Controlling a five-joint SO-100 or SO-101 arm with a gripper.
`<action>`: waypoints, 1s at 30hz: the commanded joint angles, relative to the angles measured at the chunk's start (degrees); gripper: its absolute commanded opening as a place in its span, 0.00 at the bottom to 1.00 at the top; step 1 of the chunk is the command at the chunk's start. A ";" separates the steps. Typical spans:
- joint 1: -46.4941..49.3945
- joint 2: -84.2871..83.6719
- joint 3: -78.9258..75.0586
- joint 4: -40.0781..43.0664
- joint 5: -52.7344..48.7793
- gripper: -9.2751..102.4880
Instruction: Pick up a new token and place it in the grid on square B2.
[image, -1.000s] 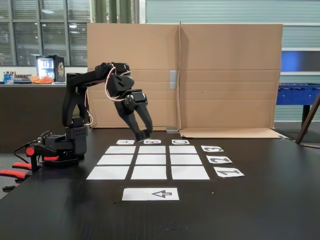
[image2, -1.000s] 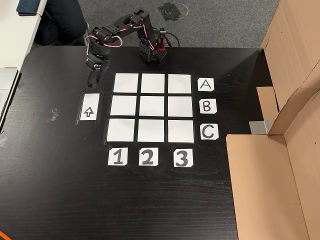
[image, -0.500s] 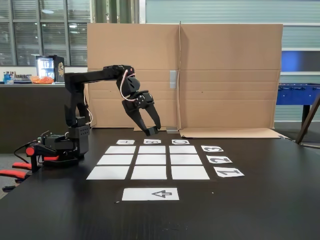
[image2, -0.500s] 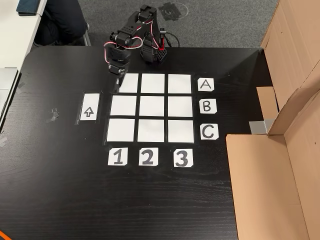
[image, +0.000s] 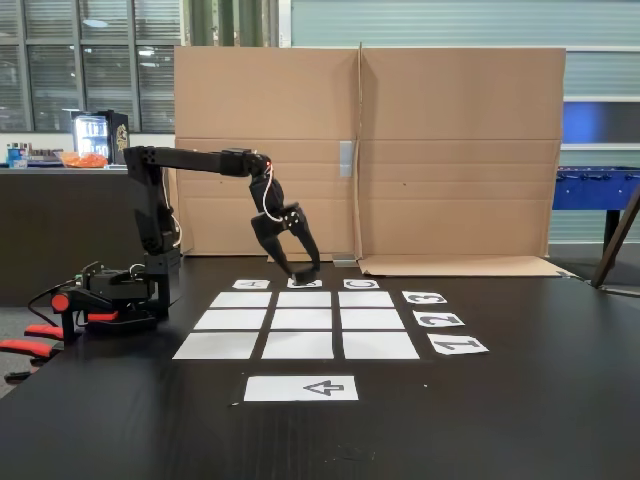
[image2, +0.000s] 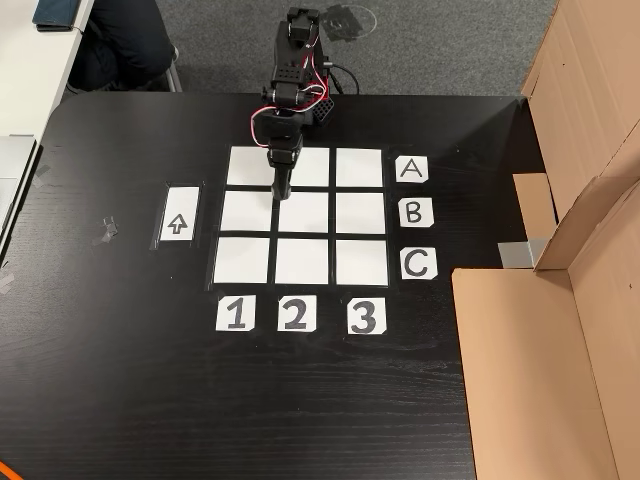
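Observation:
The grid (image2: 360, 262) (image: 380, 345) of nine white sheets lies flat on the black table. Square B2 (image2: 308, 215) (image: 302, 319) at its centre is bare. The arm reaches out from its base over the grid. My gripper (image2: 281, 190) (image: 302, 268) points down, and in a fixed view it hangs over the upper-left corner of B2. A small dark lump, apparently the token (image: 303, 271), sits between the fingertips a little above the table. Black on black, it is hard to make out from above.
The arrow sheet (image2: 178, 215) (image: 301, 388) beside the grid carries nothing. Letter labels (image2: 413, 211) and number labels (image2: 294, 314) edge the grid. Cardboard walls (image: 450, 150) (image2: 560, 350) close one side. The arm's base (image: 120, 295) (image2: 305, 105) stands at the table edge, and a person (image2: 120, 40) sits nearby.
The arm has swung from beside the arrow sheet over the grid and stretched out. The gripper has moved toward the centre square, and its grip looks unchanged.

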 joint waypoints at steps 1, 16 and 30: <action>-2.46 2.37 3.25 -2.11 -0.62 0.15; -3.69 -4.31 7.73 -6.15 -2.20 0.15; -6.77 -10.63 5.80 -8.17 -2.64 0.15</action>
